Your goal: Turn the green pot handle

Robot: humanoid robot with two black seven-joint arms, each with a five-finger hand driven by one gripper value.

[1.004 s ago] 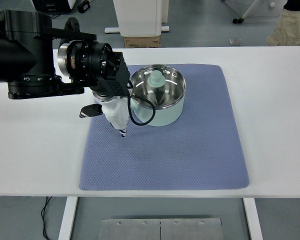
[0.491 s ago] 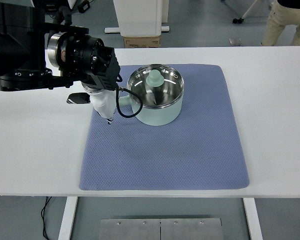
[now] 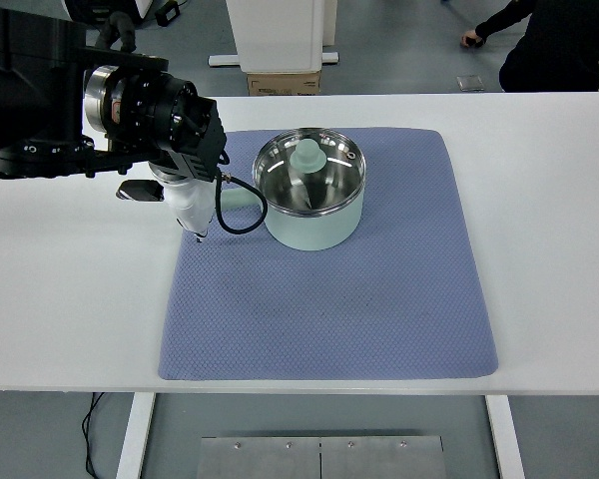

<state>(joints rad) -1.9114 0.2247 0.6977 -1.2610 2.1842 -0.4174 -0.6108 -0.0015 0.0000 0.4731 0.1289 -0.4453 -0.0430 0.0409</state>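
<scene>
We see the pot (image 3: 311, 203) at the mat's (image 3: 379, 299) 12 o'clock, handle (image 3: 238, 202) pointing to 9 o'clock, left hand (image 3: 188, 200) just beside that handle holding nothing, can't tell whether its white-covered fingers are curled or loose.

A robotics lab or test room: a plain white desk (image 3: 70, 299) on metal legs, grey floor, a cardboard box (image 3: 284, 83) beneath white furniture, and cables (image 3: 95, 414) trailing on the floor.
</scene>
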